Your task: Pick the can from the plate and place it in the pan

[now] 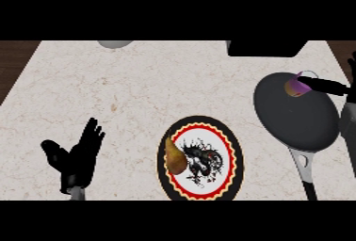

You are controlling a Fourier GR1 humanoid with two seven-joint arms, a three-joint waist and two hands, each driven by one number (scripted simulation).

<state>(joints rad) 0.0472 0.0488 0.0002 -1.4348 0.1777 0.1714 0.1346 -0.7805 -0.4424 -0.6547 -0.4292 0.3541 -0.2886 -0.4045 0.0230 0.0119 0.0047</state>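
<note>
Head view: right hand [327,85] grips can [297,87] above pan [295,113] rim; left hand [78,153] open.

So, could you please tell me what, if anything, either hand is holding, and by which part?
The right hand pinches the purple can by its side, above the pan. The left hand holds nothing.

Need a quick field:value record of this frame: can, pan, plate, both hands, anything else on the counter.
can: purple can, tilted, over the pan's upper right part, pinched in right hand's fingers
pan: dark pan, right side of the counter, handle toward the view's lower edge
plate: patterned plate with red and black rim, lower centre; no can on it
other item: brownish pear-shaped fruit on the plate's left part
right hand: reaches in from the right edge, holding the can
left hand: open, fingers up, resting lower left
counter: pale marble
</note>
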